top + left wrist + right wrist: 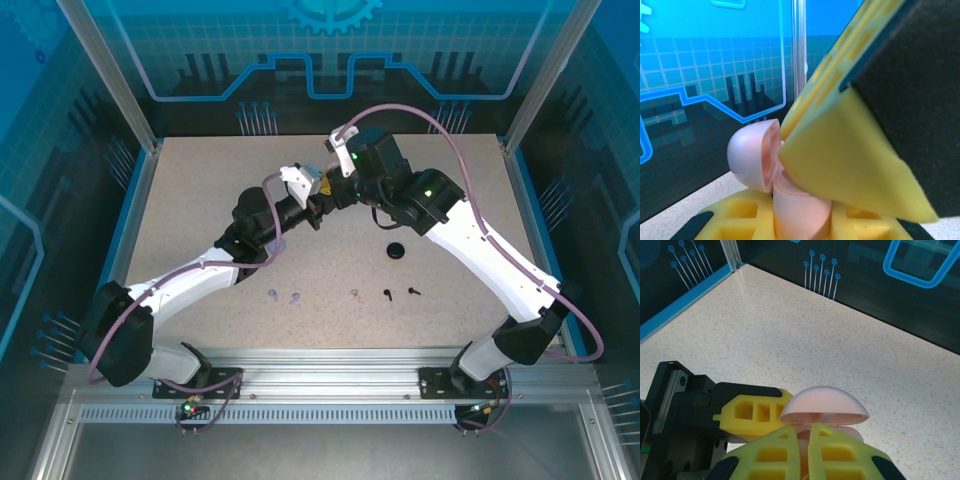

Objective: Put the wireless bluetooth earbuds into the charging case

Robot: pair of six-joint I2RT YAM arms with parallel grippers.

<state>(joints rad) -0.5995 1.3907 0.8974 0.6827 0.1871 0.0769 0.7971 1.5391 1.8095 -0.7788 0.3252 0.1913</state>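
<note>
- Five loose earbuds [355, 293] lie in a row on the desk [200, 200], at 6 o'clock from the pink case [755, 152].
- The left tool [800, 220] clamps the case base, lid open; it should hold level.
- The right tool [805, 447] is closed at the opening, its contents hidden; it should lower straight, stem first.

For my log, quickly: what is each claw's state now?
Left claw: closed on the pink charging case.
Right claw: closed, tips at the case; whether it holds anything cannot be told.
</note>
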